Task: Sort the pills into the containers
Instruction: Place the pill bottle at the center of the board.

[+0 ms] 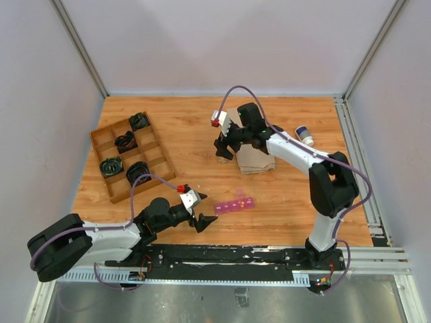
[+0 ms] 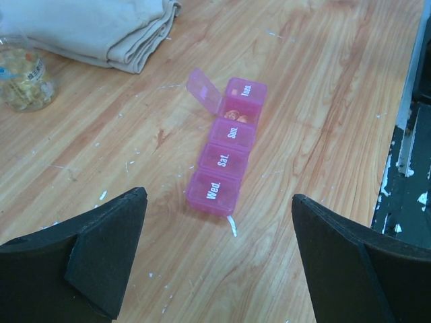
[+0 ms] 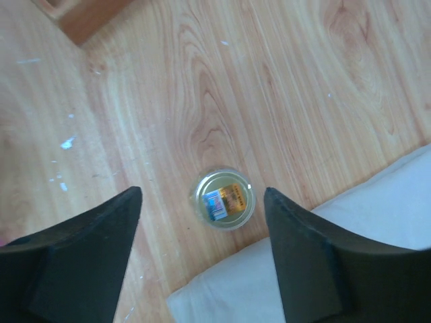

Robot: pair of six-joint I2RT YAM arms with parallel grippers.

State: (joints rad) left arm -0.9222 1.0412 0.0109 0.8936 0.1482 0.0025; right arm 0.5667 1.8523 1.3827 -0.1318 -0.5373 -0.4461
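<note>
Wood, plastic and cloth
The table (image 2: 323, 81) is scuffed wood grain; the containers (image 2: 225, 158) are glossy translucent pink plastic; the folded cloth (image 2: 101, 30) looks soft, matt beige.

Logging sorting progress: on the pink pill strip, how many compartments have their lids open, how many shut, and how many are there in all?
Pink pill strip, compartments by lid:
Open: 1, the compartment between Tues. and Sun.
Shut: 4, the Tues. compartment, the Sun. compartment, the Sat. compartment, the Wed. compartment
Total: 5
</note>
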